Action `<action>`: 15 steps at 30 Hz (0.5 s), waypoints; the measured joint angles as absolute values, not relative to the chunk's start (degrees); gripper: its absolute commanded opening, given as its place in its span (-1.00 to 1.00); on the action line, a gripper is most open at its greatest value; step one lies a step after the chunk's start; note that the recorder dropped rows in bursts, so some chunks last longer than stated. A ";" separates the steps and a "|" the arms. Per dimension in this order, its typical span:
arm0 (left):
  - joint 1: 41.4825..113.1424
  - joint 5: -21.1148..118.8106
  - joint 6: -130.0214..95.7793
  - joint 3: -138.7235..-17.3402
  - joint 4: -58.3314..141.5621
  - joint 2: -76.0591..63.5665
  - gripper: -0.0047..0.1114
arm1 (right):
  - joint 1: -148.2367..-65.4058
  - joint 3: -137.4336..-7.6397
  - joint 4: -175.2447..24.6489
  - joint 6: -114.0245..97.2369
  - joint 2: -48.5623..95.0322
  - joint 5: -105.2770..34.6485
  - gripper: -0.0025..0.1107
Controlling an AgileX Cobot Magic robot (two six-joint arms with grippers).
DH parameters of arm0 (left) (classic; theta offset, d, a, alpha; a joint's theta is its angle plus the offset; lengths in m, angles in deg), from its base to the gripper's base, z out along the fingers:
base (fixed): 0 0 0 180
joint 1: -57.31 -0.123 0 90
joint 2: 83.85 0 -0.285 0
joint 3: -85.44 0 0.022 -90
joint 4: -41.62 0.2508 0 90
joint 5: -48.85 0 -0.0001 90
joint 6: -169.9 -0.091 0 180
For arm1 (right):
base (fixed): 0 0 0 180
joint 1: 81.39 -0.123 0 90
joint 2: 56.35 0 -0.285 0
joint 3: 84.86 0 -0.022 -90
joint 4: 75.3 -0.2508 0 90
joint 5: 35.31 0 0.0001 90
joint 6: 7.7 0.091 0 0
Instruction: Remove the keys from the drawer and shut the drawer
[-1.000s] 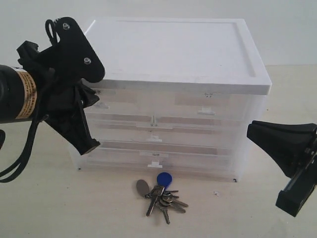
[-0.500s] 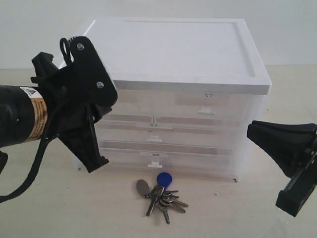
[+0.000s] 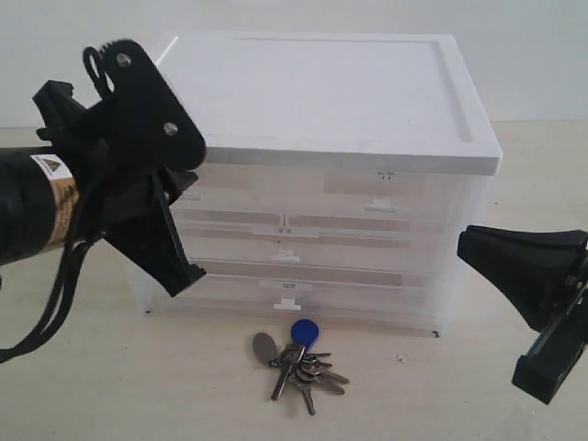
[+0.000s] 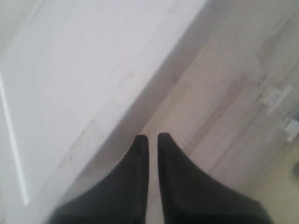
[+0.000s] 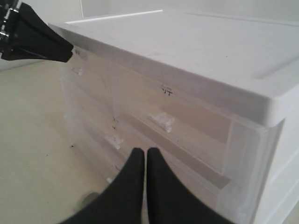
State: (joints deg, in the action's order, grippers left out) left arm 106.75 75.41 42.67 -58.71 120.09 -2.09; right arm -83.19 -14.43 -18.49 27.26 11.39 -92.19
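Observation:
The keys (image 3: 299, 358), a silver bunch with a round blue fob and a grey oval tag, lie on the table in front of the drawer cabinet (image 3: 322, 101). The drawer (image 3: 384, 193), the upper left half-width one with a dark-printed label and a white tab handle (image 5: 161, 120), sits flush with the cabinet front. My left gripper (image 3: 188, 179) is shut and empty, its tips (image 4: 149, 137) close to the cabinet's upper left front, just under the lid. My right gripper (image 3: 464, 243) hangs shut and empty to the right of the cabinet, pointing towards it.
The other half-width drawer (image 3: 234, 188) sits at the upper right. Two full-width drawers (image 3: 294, 253) lie below. The cabinet's white lid (image 5: 196, 51) overhangs the front. The beige table (image 3: 441, 395) extends around the keys.
My left arm swung right and down in front of the cabinet, then came back up and left. The keys, the drawers and my right gripper have not moved.

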 measured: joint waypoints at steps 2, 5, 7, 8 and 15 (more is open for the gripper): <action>108.23 74.69 40.61 -58.71 116.88 -5.20 -0.84 | -83.19 -14.43 -18.26 27.86 10.36 -92.19 -0.96; 111.18 73.14 35.85 -58.71 109.82 -10.90 -0.84 | -83.19 -14.43 -17.53 29.37 6.84 -90.80 -0.96; 113.26 71.74 32.63 -58.66 104.79 -15.19 -0.84 | -83.19 -14.43 -17.10 31.25 3.67 -88.31 -0.96; 114.11 71.02 31.44 -58.53 103.13 -17.43 -0.84 | -83.19 -14.43 -17.04 32.44 1.68 -86.56 -0.96; 115.81 68.55 28.33 -54.07 96.14 -33.02 -0.84 | -83.19 -13.22 -16.85 40.47 -14.61 -77.61 -0.96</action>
